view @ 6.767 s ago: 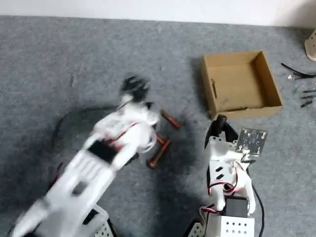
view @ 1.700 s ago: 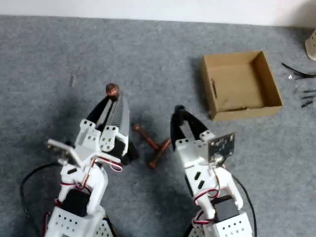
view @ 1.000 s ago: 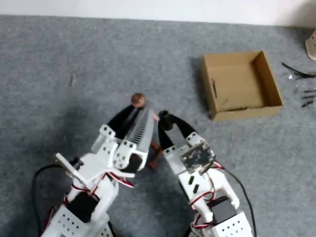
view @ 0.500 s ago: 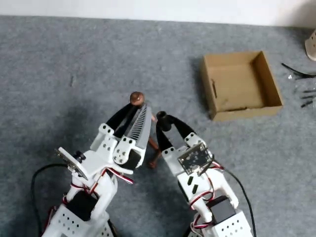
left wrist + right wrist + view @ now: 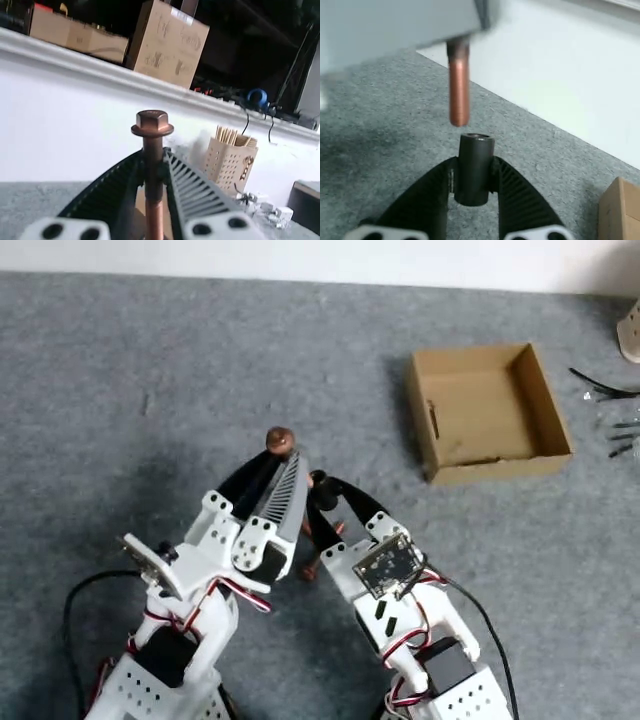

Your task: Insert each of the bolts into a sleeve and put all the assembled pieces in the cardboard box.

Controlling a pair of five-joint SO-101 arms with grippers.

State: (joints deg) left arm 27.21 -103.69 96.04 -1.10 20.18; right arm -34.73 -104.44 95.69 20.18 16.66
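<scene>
My left gripper (image 5: pixel 278 456) (image 5: pixel 152 161) is closed down to the width of a copper bolt (image 5: pixel 280 439) (image 5: pixel 152 145); its fingers pinch the shank on both sides, and the bolt stands upright with its flanged hex head clear above my fingertips and its plain end hanging below them.

My right gripper (image 5: pixel 322 496) (image 5: pixel 472 172) is closed just as far as a black sleeve (image 5: pixel 320 486) (image 5: pixel 472 167) allows; the sleeve sits upright between the two fingers, its open mouth rising a little past their tips.

The two sets of jaws stand close together, tips nearly meeting; in the right wrist view the bolt's lower end (image 5: pixel 458 85) hangs just above the sleeve's mouth, a narrow gap between them, and a shade off to one side of its centre; it has not entered the bore.

Under and between my two grippers a loose bolt (image 5: pixel 310 566) lies on the grey carpet (image 5: pixel 150 360).

The cardboard box (image 5: pixel 497 469) (image 5: pixel 620 210) stands open, well apart from both jaws, beyond my right gripper and out to its far side; I see no assembled piece on its floor.
</scene>
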